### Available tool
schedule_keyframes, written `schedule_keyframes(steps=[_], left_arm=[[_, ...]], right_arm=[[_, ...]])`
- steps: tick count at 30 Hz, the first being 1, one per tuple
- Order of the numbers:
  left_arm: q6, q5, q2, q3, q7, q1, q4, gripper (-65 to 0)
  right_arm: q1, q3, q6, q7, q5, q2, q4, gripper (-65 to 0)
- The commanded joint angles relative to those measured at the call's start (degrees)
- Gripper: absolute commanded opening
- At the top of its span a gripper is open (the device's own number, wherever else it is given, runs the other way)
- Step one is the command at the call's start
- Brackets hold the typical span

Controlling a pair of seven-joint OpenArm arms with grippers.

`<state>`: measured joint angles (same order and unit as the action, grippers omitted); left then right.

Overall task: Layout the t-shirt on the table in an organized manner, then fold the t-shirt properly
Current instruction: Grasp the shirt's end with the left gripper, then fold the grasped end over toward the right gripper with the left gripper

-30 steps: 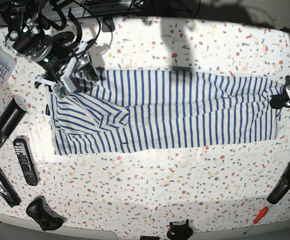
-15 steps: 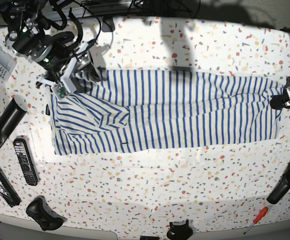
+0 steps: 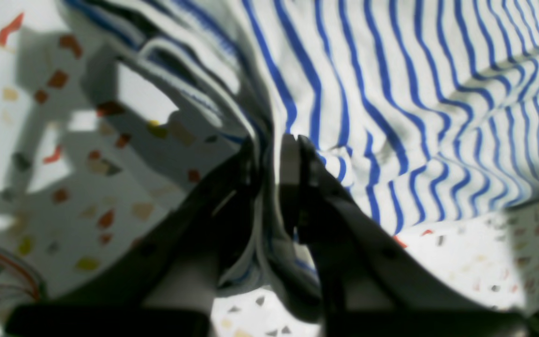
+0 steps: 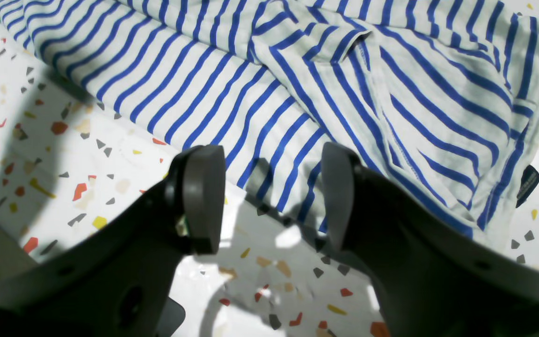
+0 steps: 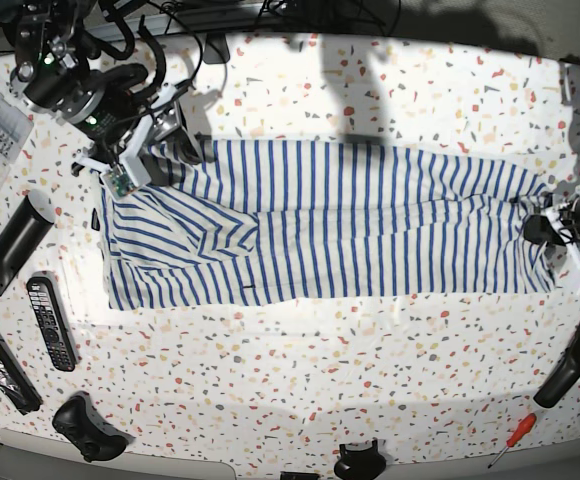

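Observation:
The white, blue-striped t-shirt [image 5: 350,220] lies stretched lengthwise across the speckled table [image 5: 320,380], its sleeve end bunched at the left. At the base view's right, my left gripper [image 5: 542,226] is shut on the shirt's edge. In the left wrist view its jaws [image 3: 272,154] pinch a fold of striped cloth [image 3: 414,93], lifted slightly off the table. My right gripper [image 5: 175,150] hovers at the shirt's top left corner. In the right wrist view it [image 4: 272,196] stands open above the shirt's edge [image 4: 297,70], holding nothing. A dark tag [image 4: 528,185] shows at the cloth's border.
At the left lie a black box [image 5: 15,250], a remote [image 5: 50,320], a long black bar [image 5: 0,360] and a game controller [image 5: 88,428]. A screwdriver [image 5: 510,440] and a black handle [image 5: 568,368] sit at the lower right. Cables crowd the back edge.
My left gripper has moved toward the table's front and slightly inward, dragging the shirt's right edge with it. The right arm has stayed put.

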<state>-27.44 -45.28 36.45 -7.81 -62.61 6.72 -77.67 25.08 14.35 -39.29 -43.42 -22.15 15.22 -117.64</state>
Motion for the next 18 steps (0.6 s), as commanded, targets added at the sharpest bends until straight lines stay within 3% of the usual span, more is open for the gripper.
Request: schedule_keyframes(steps=[1, 8, 12, 18], left_arm=[[0.4, 0.2, 0.8, -0.4, 0.7, 0.3, -3.6, -65.0], [6.4, 7.4, -5.3, -0.4, 0.3, -5.4, -22.5, -65.0], [6.7, 7.8, -11.1, -0.4, -0.2, -6.8, -28.4, -65.0], [6.7, 10.8, -19.6, -0.3, 0.7, -8.7, -28.8, -65.0]], right_arm=[[-0.3, 0.3, -0.2, 1.3, -0.8, 0.6, -1.2, -33.6], [-0.3, 0.3, -0.2, 1.3, -0.8, 0.6, -1.2, -33.6], [-0.3, 0.3, -0.2, 1.3, -0.8, 0.7, -1.2, -33.6], [-0.3, 0.3, -0.2, 1.3, -0.8, 0.7, -1.2, -33.6]])
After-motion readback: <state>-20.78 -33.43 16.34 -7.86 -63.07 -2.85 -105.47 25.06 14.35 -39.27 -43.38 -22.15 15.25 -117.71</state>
